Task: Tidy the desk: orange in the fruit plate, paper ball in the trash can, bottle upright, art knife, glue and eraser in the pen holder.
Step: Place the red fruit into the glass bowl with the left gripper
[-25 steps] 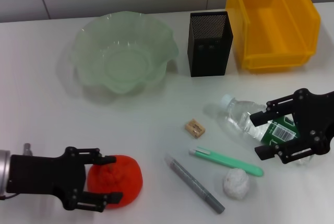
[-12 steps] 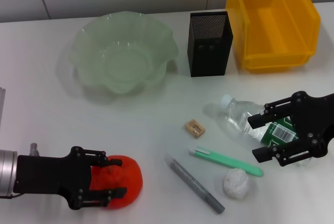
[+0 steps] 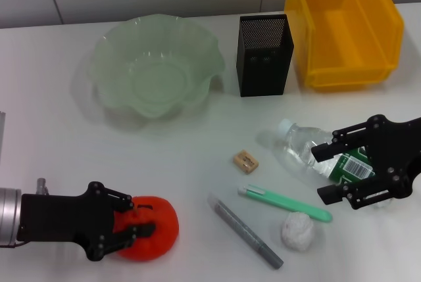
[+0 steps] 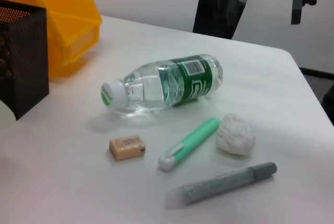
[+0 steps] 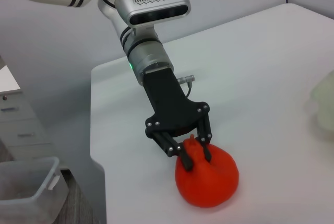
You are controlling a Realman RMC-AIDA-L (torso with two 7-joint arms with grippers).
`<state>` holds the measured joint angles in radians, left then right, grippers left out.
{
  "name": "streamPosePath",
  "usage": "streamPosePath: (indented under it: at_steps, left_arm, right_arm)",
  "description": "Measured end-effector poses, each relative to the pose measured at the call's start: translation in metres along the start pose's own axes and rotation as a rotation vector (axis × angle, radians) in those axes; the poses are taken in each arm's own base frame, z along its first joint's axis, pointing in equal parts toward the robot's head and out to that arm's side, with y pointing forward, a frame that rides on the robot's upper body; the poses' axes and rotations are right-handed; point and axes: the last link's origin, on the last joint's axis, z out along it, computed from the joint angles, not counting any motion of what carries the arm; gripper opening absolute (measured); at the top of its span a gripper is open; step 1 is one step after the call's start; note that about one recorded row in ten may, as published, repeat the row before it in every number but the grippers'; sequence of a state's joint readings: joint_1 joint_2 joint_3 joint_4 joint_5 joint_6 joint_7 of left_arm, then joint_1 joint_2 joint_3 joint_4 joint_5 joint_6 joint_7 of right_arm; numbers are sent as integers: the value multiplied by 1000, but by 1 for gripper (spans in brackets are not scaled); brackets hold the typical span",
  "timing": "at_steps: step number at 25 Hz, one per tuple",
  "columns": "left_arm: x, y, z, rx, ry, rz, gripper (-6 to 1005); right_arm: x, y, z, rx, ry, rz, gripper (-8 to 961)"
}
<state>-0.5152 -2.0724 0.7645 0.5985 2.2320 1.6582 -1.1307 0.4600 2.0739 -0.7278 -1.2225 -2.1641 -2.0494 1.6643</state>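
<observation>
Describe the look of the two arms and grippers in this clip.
The left gripper has black linkage fingers with silver rivets on a black wedge-shaped mount, behind it a silver cylindrical wrist with a green light, a grey vented camera block and a white arm with black rings. The right gripper shows matching black linkage fingers.

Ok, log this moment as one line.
left gripper: jaws shut on orange, on table | right gripper: jaws open above lying bottle | fruit plate: holds nothing
</observation>
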Motion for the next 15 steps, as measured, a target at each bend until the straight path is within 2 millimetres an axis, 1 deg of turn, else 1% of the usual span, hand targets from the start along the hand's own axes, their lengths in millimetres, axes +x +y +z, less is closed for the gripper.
streamPosePath:
  at_steps: [2, 5, 7, 8, 9, 10, 12, 13, 14, 15]
  left_arm:
    - [2, 0, 0, 0, 9, 0, 260]
    - [18, -2, -6, -13, 78, -15, 242]
    - [18, -2, -6, -13, 78, -15, 230]
    - [24, -3, -8, -12, 103, -20, 224]
    - [46, -9, -17, 2, 174, -32, 218]
    - [55, -12, -20, 11, 199, -33, 213]
    - [55, -12, -20, 11, 199, -33, 202]
    - [64, -16, -22, 21, 226, -36, 196]
    - [82, -27, -24, 60, 267, -35, 191]
    - [82, -27, -24, 60, 267, -35, 185]
  right_arm:
    - [1, 0, 0, 0, -1, 3, 693]
    - [2, 1, 0, 2, -5, 6, 693]
    - [2, 1, -1, 2, -9, 10, 693]
    - [3, 1, 0, 1, -12, 13, 693]
    - [3, 1, 1, -4, -17, 18, 693]
    - [3, 1, 1, -4, -17, 18, 693]
    - [4, 0, 2, -10, -21, 19, 693]
    - [4, 0, 3, -14, -25, 20, 693]
    - [5, 0, 4, -17, -27, 22, 693]
    - [6, 0, 5, -21, -31, 25, 693]
